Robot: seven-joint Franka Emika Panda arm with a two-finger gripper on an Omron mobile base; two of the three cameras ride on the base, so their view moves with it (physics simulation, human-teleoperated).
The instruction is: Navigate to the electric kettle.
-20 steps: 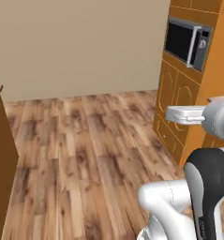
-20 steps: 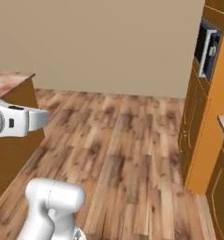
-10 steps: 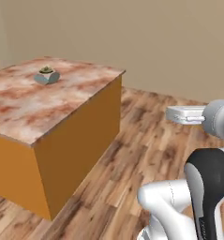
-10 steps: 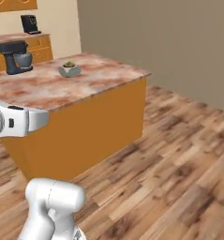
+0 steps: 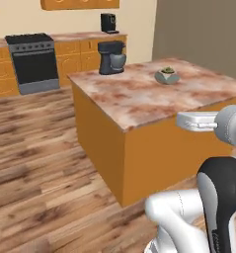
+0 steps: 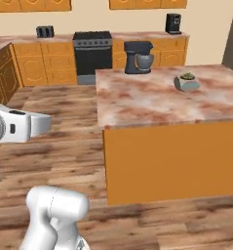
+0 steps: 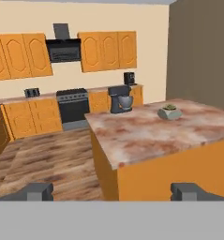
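Observation:
The electric kettle is out of view in all three frames. My gripper [image 7: 112, 192] is open: its two dark fingertips [image 7: 36, 191] stand wide apart at the bottom of the hand view, with nothing between them. The hand points over the near corner of a marble-topped kitchen island [image 7: 146, 136] toward the back wall of orange cabinets. In the base views the white hand hangs in the air beside the island's near side, touching nothing.
On the island stand a black stand mixer [image 6: 138, 57] with a grey bowl and a small potted plant [image 6: 187, 81]. Along the back counter are a boxy black coffee machine [image 6: 173, 23], a stove [image 6: 92, 50] and a toaster [image 6: 45, 31]. Open wood floor [image 5: 35, 163] lies left of the island.
The whole picture has swung as the base turned: from a wall oven and bare floor, past the island's corner, to the island with the stove wall behind. The arm's pose looks unchanged.

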